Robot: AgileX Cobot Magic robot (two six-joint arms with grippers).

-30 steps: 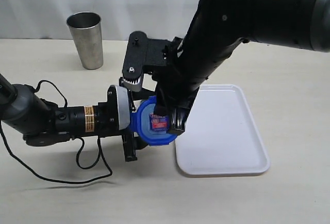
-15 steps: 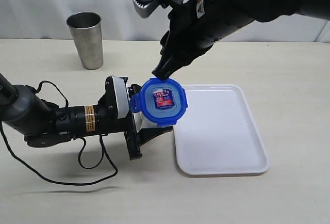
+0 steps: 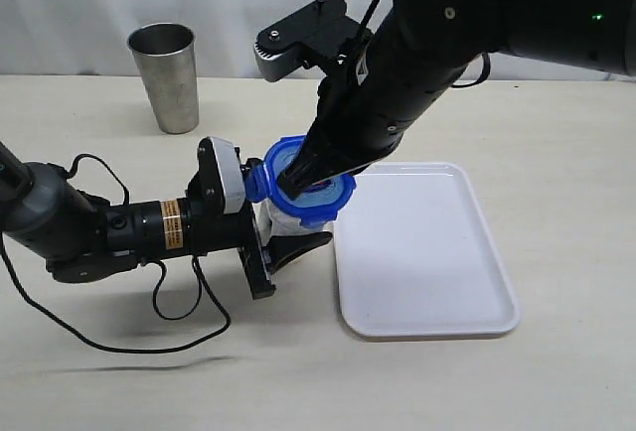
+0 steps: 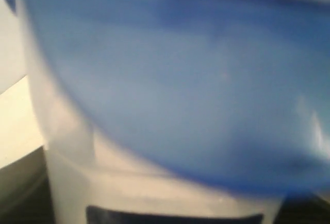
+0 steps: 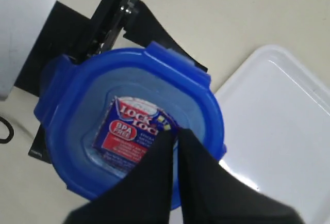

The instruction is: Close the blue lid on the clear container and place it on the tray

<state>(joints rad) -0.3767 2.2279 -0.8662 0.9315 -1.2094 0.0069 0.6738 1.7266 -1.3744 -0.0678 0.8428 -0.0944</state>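
The blue lid (image 3: pixel 280 158) sits on top of the clear container (image 3: pixel 283 227), just left of the tray (image 3: pixel 427 252). My left gripper (image 3: pixel 288 215) reaches in from the left and is shut on the container's sides, its black fingers (image 3: pixel 298 248) flanking it. The left wrist view is filled by the blurred lid (image 4: pixel 196 79) and the container wall (image 4: pixel 67 146). My right gripper (image 5: pixel 175 131) is shut with nothing between its jaws. Its tips rest on the lid's (image 5: pixel 103 95) red-and-white label (image 5: pixel 129 128). In the exterior view the right gripper (image 3: pixel 298 178) comes down onto the lid from above.
A grey steel cup (image 3: pixel 165 75) stands at the back left. The white tray (image 5: pixel 278 110) lies right beside the container, with nothing on it. A black cable (image 3: pixel 149 332) loops on the table under the left arm.
My right gripper has dropped from above the lid onto its label and shut its jaws. The left gripper has kept its hold, and the container has tipped slightly.
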